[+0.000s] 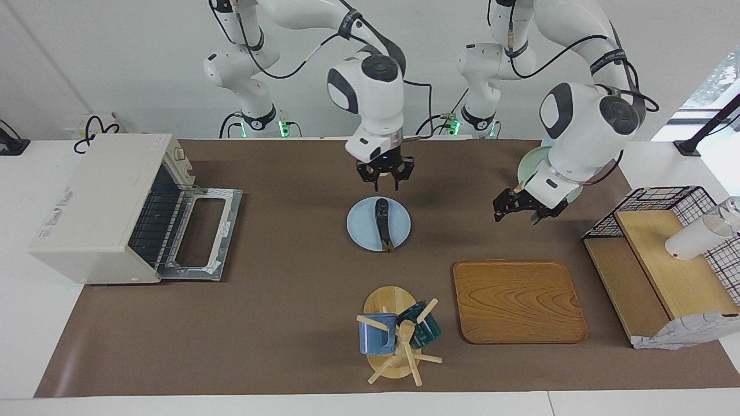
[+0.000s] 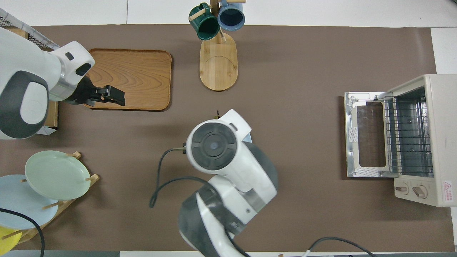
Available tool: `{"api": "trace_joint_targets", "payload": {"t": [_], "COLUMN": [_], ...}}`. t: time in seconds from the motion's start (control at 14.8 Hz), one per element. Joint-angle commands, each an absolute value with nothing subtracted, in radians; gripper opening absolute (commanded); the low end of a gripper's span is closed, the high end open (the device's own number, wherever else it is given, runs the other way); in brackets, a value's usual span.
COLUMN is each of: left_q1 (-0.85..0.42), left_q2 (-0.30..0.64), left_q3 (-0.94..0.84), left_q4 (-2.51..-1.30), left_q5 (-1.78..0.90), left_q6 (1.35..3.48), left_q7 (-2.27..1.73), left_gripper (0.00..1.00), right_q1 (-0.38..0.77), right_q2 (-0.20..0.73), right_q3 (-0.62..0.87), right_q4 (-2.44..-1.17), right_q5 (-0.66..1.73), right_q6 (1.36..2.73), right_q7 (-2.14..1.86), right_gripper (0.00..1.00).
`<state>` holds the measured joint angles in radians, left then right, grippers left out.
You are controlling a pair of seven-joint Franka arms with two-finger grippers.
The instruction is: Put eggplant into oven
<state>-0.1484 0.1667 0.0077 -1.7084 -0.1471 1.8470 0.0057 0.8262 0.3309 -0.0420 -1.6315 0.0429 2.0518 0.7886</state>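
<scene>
You have one eggplant (image 1: 382,221) on one blue plate (image 1: 361,225), one oven (image 1: 110,208) open; right gripper (image 1: 385,173) and left gripper (image 1: 520,209) both spread, empty.

A dark purple-black eggplant (image 1: 382,218) was seen on a pale blue plate (image 1: 362,225). The oven (image 1: 101,202) was cream-white, the mat (image 1: 277,300) plain brown. Wood grain was shown by the tray (image 1: 517,300). Mugs were blue (image 1: 376,334) and dark green (image 1: 426,327).
</scene>
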Motion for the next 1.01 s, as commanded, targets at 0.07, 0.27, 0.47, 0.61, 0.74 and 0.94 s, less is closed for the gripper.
{"api": "trace_joint_targets", "payload": {"t": [0.07,0.27,0.47,0.61,0.74,0.94], "left_q1": [-0.104,-0.084,-0.083,-0.084,-0.09,-0.098], "left_q2": [0.161,0.118,0.071,0.048,0.034,0.012], "left_q3": [0.006,0.02,0.023,0.023,0.023,0.021], "left_q4": [-1.597,-1.562,-1.562,-1.566,-1.577,-1.608], "left_q5": [-0.094,-0.086,-0.048,-0.034,-0.019,-0.015], "left_q6": [1.711,1.616,1.55,1.51,1.488,1.486], "left_q7": [0.021,0.02,0.02,0.015,0.014,0.014], "left_gripper": [1.0,1.0,1.0,1.0,1.0,1.0], "right_q1": [0.928,0.94,0.939,0.91,0.89,0.887], "right_q2": [0.497,0.466,0.453,0.451,0.453,0.446], "right_q3": [-0.049,-0.049,-0.049,-0.051,-0.051,-0.049], "right_q4": [-1.547,-1.649,-1.707,-1.718,-1.709,-1.75], "right_q5": [-0.047,-0.095,-0.155,-0.184,-0.201,-0.204], "right_q6": [2.16,2.219,2.272,2.289,2.283,2.319], "right_q7": [0.871,0.861,0.841,0.806,0.779,0.781], "right_gripper": [0.53,0.53,0.48,0.48,0.47,0.46]}}
